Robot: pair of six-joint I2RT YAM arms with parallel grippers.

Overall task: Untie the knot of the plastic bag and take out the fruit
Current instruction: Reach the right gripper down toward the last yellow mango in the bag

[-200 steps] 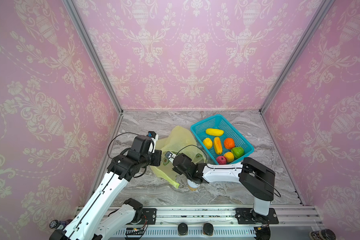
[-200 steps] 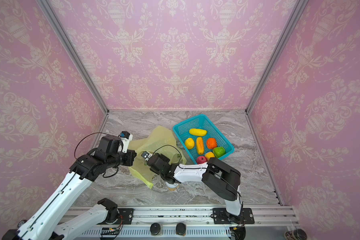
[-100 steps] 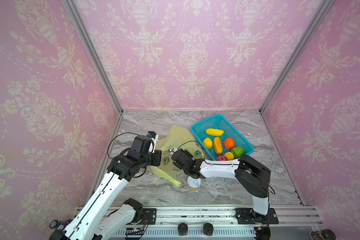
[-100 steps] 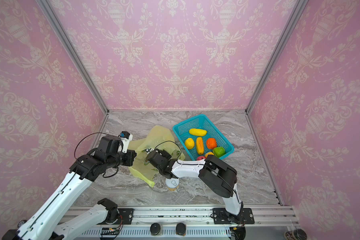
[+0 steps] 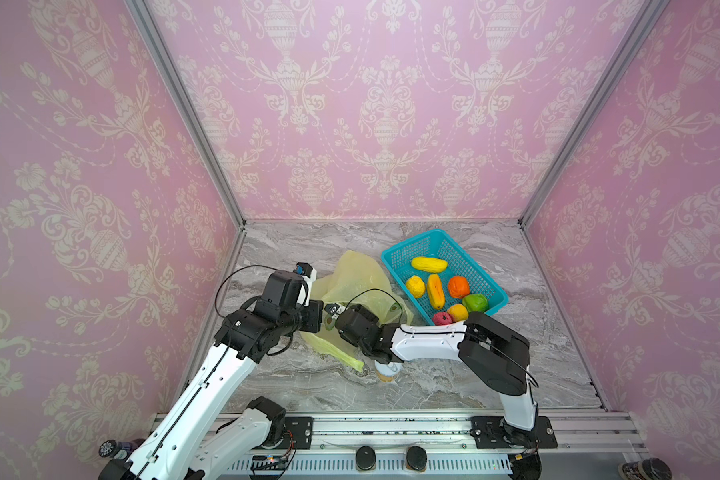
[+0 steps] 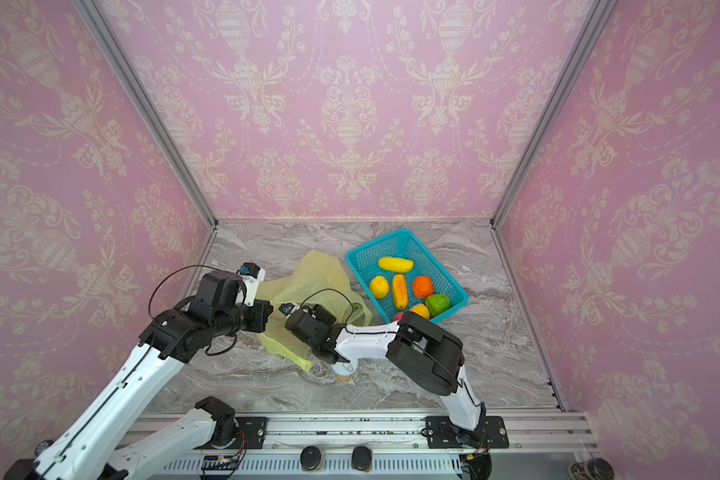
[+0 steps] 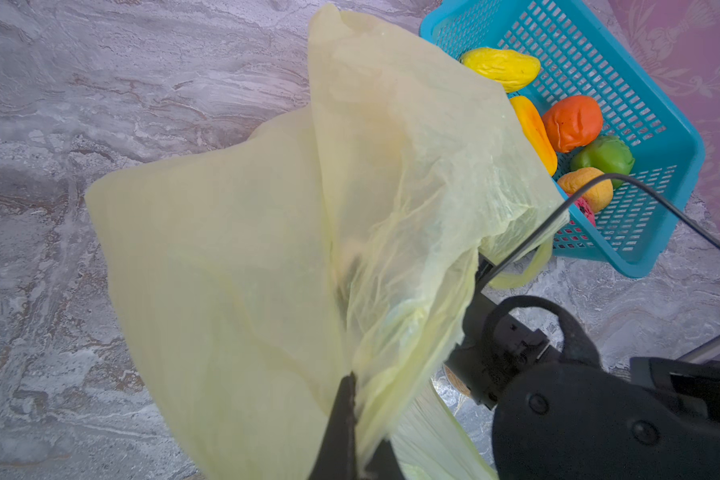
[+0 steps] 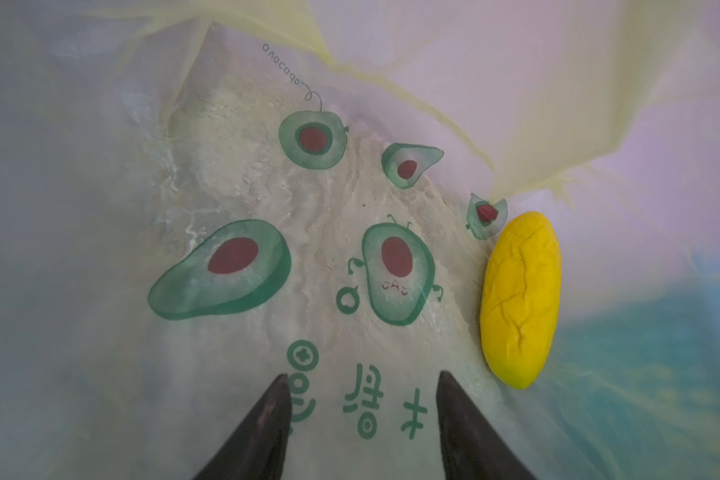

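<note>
Left gripper (image 7: 346, 399) is clamping the plastic bag (image 7: 233, 249); right gripper (image 8: 362, 374) is hovering inside, parted, empty. Next, seemingly: shifting onto the yellow fruit (image 8: 520, 299) and closing.

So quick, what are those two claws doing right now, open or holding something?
Left gripper: closed, pinching the plastic bag.
Right gripper: open, holding nothing.

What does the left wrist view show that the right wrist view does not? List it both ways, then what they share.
Left wrist only: the left pincer shut on the plastic bag, fruit in the turquoise basket, the right arm.
Right wrist only: the right pincer open, avocado prints, one yellow oblong fruit apparently inside the bag.
Both: the bag, the marble table, and perhaps the basket, a turquoise blur in the right wrist view.
</note>
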